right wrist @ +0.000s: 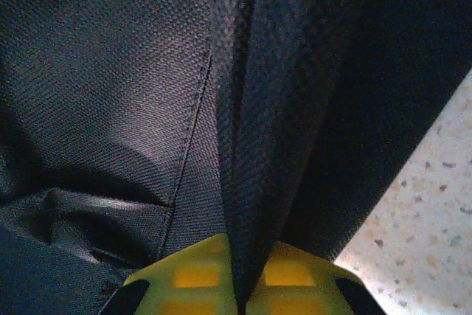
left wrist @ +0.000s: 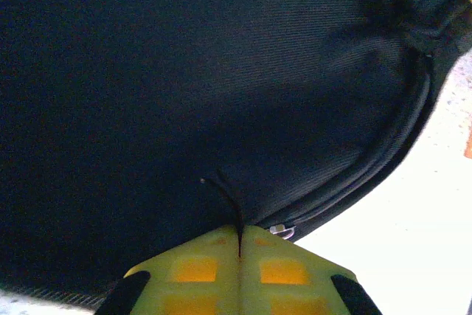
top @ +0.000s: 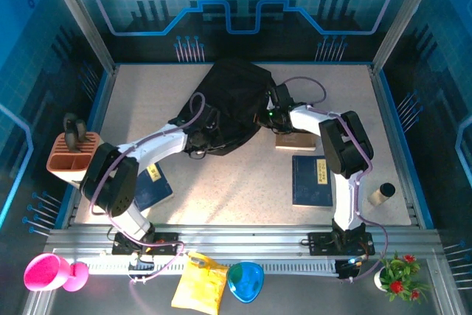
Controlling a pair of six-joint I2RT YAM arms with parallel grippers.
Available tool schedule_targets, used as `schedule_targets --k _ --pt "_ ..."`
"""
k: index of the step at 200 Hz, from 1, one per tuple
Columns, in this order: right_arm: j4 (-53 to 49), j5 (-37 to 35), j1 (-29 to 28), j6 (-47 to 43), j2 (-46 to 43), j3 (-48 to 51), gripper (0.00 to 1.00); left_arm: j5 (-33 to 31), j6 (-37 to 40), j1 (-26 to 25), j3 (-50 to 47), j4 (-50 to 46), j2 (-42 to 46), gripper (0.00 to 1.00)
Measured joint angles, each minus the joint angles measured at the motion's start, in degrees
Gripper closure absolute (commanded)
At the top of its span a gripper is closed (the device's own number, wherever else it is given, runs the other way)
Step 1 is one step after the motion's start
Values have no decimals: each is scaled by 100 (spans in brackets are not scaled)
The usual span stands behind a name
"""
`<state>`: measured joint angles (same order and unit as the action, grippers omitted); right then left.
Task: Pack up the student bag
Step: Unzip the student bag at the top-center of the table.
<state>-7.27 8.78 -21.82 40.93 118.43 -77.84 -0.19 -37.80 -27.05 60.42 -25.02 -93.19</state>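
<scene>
One student bag (top: 232, 105), far centre, with left gripper (left wrist: 240, 235) and right gripper (right wrist: 236, 247) each clamped shut on it; two blue books (top: 153, 188) (top: 311, 180) and one tan book (top: 295, 140) nearer.

Orange caddy (top: 71, 158) at counter's (top: 243, 178) left edge; tan cylinder (top: 382, 194) at right. Pink cup (top: 44, 271), yellow pouch (top: 199, 283), potted flowers (top: 396, 274) along near rail.

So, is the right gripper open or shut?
Shut: the right gripper pinches a fold of the large black fabric backpack between its yellow fingers.

Overhead camera looks down on table (top: 221, 189), both wrist cameras close against student bag (left wrist: 184, 71)
</scene>
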Motion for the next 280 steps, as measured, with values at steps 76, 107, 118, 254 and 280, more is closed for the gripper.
schedule_targets --k 76,107,118,254,280 --pt "-262 68 -33 614 -999 584 30 284 461 160 -133 155 186 100" --pt "-387 4 -422 1307 -1593 925 22 417 675 160 -133 262 188 100" --pt "-378 0 -623 1532 -1596 944 21 457 726 160 -138 317 205 100" --pt "-743 -640 -1255 2044 -483 275 82 -752 839 258 -476 -11 841 100" --pt "-787 -780 -1252 1818 -483 262 83 -1091 841 369 -614 -94 916 100"
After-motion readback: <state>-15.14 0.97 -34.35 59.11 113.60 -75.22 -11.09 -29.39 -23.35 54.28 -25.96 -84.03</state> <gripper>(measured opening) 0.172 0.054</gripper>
